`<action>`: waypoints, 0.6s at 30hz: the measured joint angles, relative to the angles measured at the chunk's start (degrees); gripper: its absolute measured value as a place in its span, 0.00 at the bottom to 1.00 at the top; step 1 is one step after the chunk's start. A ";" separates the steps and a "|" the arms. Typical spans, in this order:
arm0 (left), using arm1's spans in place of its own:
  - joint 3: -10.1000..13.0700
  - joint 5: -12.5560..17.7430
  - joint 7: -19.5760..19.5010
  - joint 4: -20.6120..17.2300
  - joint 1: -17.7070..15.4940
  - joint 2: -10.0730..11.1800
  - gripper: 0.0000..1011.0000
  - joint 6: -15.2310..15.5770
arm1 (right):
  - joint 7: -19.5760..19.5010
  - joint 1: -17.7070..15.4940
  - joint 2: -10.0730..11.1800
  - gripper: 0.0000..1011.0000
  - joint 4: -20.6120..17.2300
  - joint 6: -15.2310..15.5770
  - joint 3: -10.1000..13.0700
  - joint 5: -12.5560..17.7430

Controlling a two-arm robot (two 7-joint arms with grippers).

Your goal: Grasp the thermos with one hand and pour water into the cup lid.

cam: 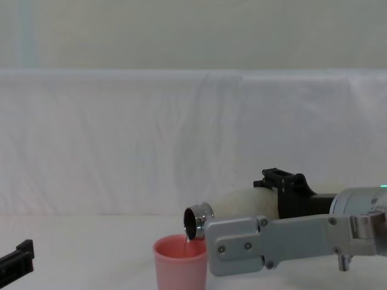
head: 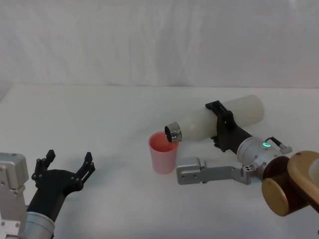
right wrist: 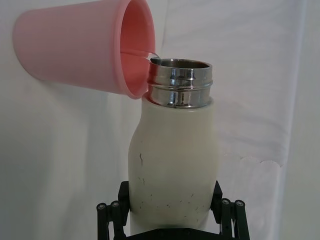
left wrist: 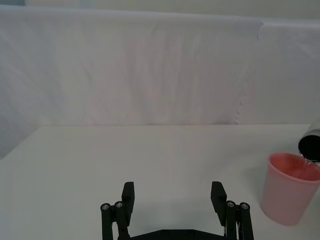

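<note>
White table (head: pixel 99 109) | right gripper (head: pixel 223 125) clamped around the bottle (head: pixel 219 119), tipped nearly flat, steel neck over the pink cup (head: pixel 163 153), thin stream of water falling in | left gripper (head: pixel 67 168) spread wide, idle near left.

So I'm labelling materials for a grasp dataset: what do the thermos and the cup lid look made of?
The thermos, held by the right gripper, looks like painted metal: a matte cream body with dark scuffs and a mirror-bright threaded neck, probably steel. The cup lid looks like plastic: uniform pink, smooth, soft sheen, with a rounded rim. The left gripper sits idle, open.
</note>
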 joint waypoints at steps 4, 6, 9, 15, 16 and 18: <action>0.00 0.00 0.00 0.00 0.00 0.00 0.99 0.00 | 0.05 0.07 0.00 0.95 0.00 0.00 0.00 -0.01; 0.00 0.00 0.00 0.00 0.00 0.00 0.99 0.00 | 0.07 0.09 0.00 0.95 0.00 -0.01 0.00 -0.02; 0.00 0.00 0.00 0.00 0.00 0.00 0.99 0.00 | 0.10 0.15 0.03 0.95 0.00 -0.02 -0.02 -0.02; 0.00 0.00 0.00 0.00 0.00 0.00 0.99 0.00 | 0.12 0.17 0.06 0.95 0.00 0.00 -0.07 -0.05; 0.00 0.00 0.00 0.00 0.00 0.00 0.99 0.00 | 0.13 0.18 0.07 0.95 -0.01 0.01 -0.07 -0.05; 0.00 0.00 0.00 0.00 0.00 0.00 0.99 0.00 | 0.13 0.15 0.08 0.95 -0.06 0.02 -0.07 -0.06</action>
